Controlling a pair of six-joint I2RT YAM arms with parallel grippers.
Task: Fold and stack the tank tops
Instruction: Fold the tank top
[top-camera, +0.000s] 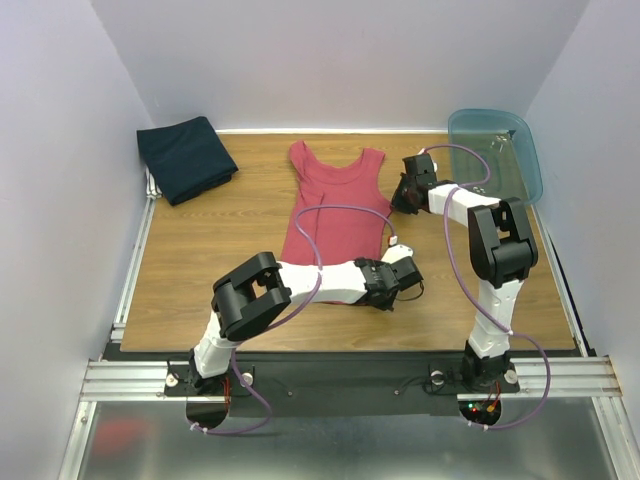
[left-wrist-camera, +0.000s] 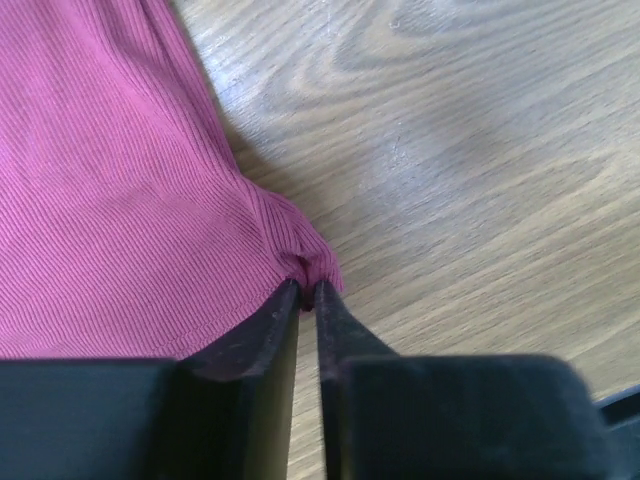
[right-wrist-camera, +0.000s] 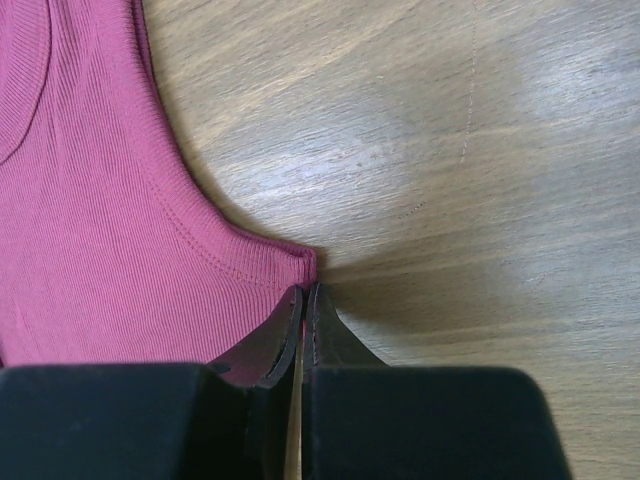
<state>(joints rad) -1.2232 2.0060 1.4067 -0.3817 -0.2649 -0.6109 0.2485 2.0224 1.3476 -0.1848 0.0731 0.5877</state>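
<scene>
Tabletop, maroon tank top corner pinched by left end effector

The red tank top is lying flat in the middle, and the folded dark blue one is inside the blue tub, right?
Not quite. The red tank top does lie flat in the middle, but the folded dark blue one sits at the far left corner of the table, not inside the blue tub. The top external view shows this.
</scene>
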